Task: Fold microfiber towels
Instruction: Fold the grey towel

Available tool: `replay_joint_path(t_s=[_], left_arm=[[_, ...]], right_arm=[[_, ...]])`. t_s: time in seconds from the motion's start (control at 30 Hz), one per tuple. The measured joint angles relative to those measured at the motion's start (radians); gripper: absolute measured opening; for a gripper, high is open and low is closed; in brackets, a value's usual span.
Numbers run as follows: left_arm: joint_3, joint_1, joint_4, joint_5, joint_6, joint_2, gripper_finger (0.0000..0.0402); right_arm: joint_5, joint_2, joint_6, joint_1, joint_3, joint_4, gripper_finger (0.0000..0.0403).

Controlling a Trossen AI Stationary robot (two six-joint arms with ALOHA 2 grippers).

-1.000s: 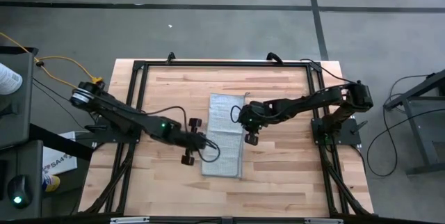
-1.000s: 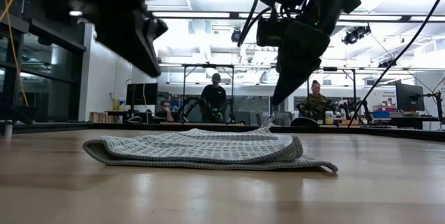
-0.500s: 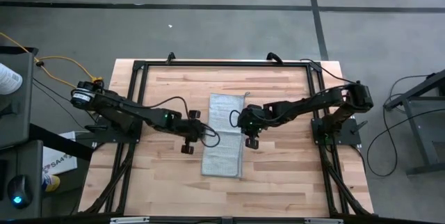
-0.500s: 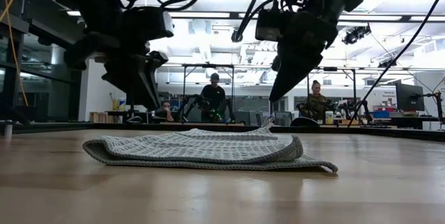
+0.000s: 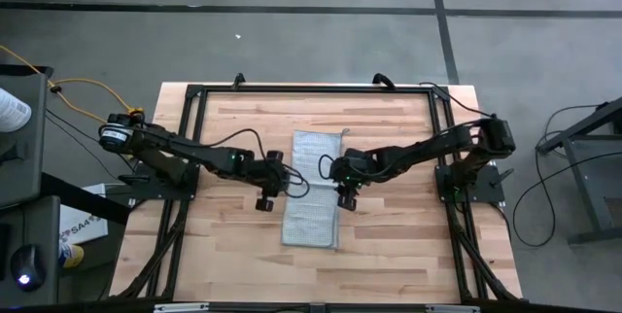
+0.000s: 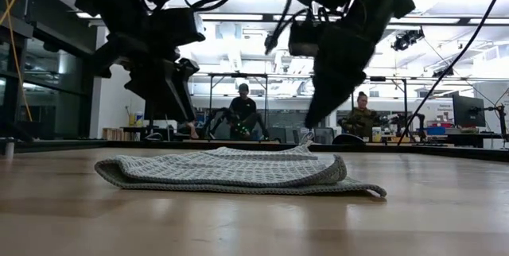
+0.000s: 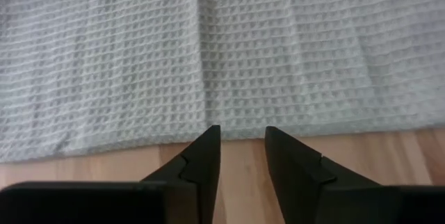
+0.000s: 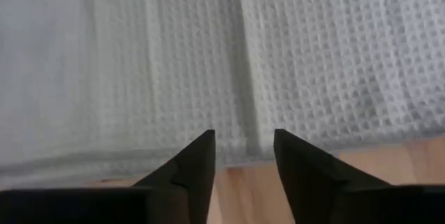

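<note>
One light grey-blue microfiber towel [image 5: 313, 188] is lying folded into a long rectangle at the middle of the pale wooden tabletop [image 5: 389, 245], its waffle weave showing fine square cells. Flanking it, the left gripper [image 7: 242, 147] and the right gripper [image 8: 243, 151] are hovering at its long edges, dark tapered fingers parted, grasping nothing.

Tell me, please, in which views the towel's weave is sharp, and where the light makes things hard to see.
Left wrist view: the towel weave is crisp. Right wrist view: the weave is sharp on one side, soft and washed out on the other. Low view: bright ceiling lights behind leave both arms as dark shapes. High view: even light, weave too fine to read.
</note>
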State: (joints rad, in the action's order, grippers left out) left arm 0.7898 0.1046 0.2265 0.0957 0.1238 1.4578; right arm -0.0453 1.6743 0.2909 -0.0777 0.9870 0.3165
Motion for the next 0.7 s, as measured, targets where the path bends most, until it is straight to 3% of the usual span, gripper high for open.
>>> replay_joint_path(t_s=[0.47,0.7], left_arm=[[0.001,0.0,-0.023,-0.013,-0.03,0.0,0.0182],[0.001,0.0,-0.025,-0.012,-0.015,0.0,0.0209]], right_arm=[[0.018,0.106,-0.009,0.0,0.0,-0.057,0.0212],[-0.005,0.113,-0.008,0.0,0.002,-0.072,0.0224]])
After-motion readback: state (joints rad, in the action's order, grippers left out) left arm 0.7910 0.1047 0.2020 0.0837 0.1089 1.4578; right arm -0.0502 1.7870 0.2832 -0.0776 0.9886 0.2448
